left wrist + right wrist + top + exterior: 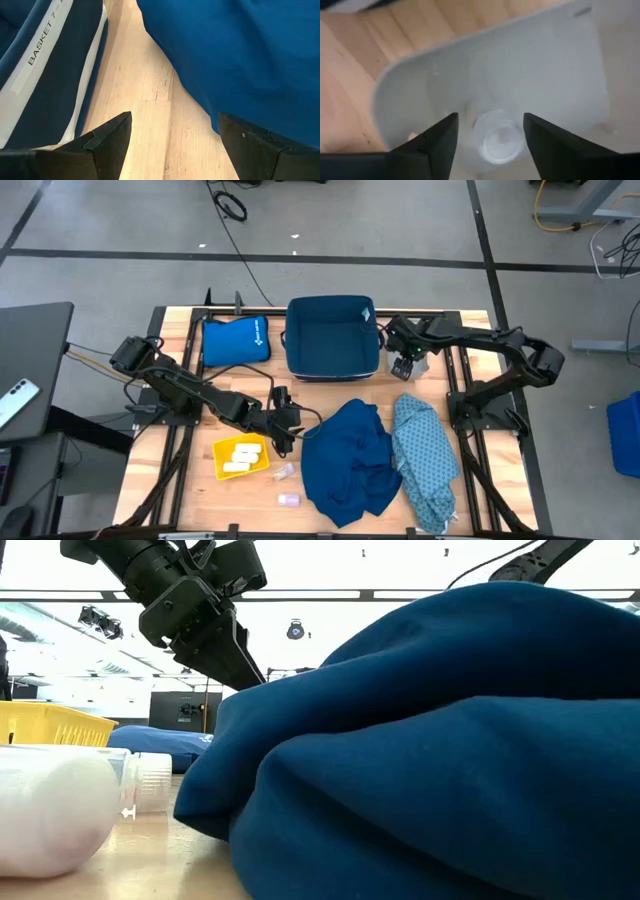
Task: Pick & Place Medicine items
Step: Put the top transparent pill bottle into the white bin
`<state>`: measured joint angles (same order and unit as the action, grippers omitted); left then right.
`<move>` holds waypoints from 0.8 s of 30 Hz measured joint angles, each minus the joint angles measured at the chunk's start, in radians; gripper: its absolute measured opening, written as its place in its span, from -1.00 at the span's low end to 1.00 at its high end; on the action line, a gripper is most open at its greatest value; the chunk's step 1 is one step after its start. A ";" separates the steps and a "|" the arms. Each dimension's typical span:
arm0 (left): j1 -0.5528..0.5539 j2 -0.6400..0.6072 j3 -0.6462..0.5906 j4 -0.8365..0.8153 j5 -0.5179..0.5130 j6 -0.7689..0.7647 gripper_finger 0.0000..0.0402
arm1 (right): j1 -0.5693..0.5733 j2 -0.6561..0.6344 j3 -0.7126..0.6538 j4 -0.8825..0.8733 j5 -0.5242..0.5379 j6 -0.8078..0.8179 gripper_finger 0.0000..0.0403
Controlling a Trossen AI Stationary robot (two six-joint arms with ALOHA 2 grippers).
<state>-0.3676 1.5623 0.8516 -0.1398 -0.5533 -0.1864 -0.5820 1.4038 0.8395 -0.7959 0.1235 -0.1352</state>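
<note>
Cream-white oblong packs [240,457] lie in the yellow tray [222,470] near the table's near-left. Two small whitish bottles [284,473] [289,500] lie on their sides on the wood beside it; the nearer one [50,815] fills the low view's left. My left gripper [285,430] [175,120] hangs open above bare wood between the tray and the dark blue cloth [350,462], holding nothing. My right gripper [404,368] [490,117] is open and points down over a small white holder [420,85]. Its fingers stand either side of a round whitish bottle [497,142] there.
A blue basket [332,337] and a flat blue pouch [235,340] sit at the far side. A patterned light-blue cloth [425,462] lies right of the dark blue cloth, which blocks most of the low view [450,740]. Bare wood shows between basket and cloths.
</note>
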 joint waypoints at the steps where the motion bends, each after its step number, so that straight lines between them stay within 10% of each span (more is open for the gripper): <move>1: 0.000 0.000 0.000 0.000 0.000 0.000 0.48 | 0.006 -0.009 0.007 0.001 0.007 0.000 0.10; 13: -0.011 0.000 0.000 0.000 -0.045 0.017 0.48 | 0.072 -0.189 0.139 0.015 0.130 0.000 0.02; 24: -0.061 0.000 0.000 -0.028 -0.058 0.009 0.48 | 0.365 -0.366 0.085 0.483 0.021 -0.034 0.02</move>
<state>-0.4290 1.5622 0.8516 -0.1680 -0.6117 -0.1769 -0.2169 1.0375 0.9245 -0.3134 0.1444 -0.1696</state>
